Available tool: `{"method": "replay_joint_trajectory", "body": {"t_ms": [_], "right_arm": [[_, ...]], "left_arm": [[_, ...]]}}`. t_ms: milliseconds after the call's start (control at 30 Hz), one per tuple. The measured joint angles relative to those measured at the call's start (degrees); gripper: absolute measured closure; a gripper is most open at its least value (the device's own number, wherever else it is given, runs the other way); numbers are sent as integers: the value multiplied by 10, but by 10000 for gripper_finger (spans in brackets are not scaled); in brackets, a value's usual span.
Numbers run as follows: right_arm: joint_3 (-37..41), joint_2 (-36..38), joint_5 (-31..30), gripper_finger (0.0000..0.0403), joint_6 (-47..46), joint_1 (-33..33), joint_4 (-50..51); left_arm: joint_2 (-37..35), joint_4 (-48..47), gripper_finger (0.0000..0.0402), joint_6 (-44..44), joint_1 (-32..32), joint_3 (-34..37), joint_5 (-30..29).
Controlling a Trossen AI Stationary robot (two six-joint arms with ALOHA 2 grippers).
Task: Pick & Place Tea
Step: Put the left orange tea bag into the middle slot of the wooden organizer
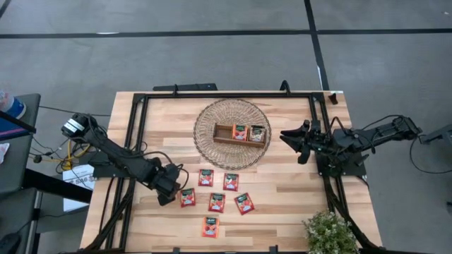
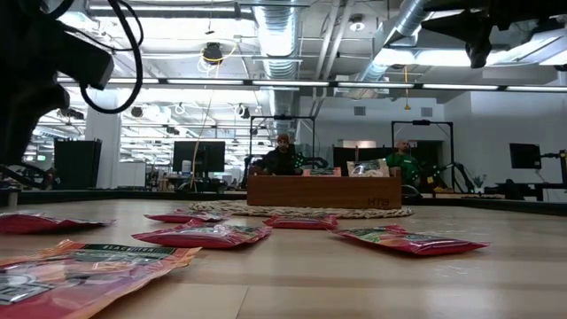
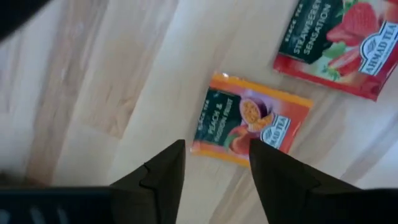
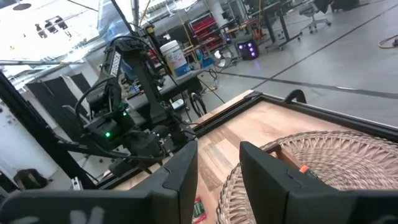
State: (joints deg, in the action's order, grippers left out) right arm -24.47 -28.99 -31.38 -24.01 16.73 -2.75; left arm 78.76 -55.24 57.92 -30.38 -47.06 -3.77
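Over the light wooden table's (image 1: 282,204) left side, the left gripper (image 3: 214,165) hovers with fingers apart, empty, above an orange square peach tea sachet (image 3: 252,119). Red sachets (image 1: 224,192) lie nearby. By the round wicker mat (image 1: 212,113), the right gripper (image 4: 217,165) waits, fingers parted, empty.

Your left pincer (image 1: 169,192) hovered just at nine o'clock of a tea sachet (image 1: 187,197); your right pincer (image 1: 295,137) waited at three o'clock of the wicker basket (image 1: 212,114).
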Motion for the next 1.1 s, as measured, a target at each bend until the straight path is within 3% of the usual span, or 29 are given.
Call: {"method": "replay_joint_trajectory", "body": {"t_ms": [267,533,900,1100], "right_arm": [[0,0,1,292,-4,0,0],[0,0,1,292,-15,0,2],[0,0,6,292,-15,0,2],[0,0,15,292,-15,0,4]], "left_arm": [[0,30,213,9,-16,55,0],[0,89,213,-43,-16,57,-6],[1,84,213,-64,-16,57,-16],[52,108,213,-101,-15,66,-10]]}}
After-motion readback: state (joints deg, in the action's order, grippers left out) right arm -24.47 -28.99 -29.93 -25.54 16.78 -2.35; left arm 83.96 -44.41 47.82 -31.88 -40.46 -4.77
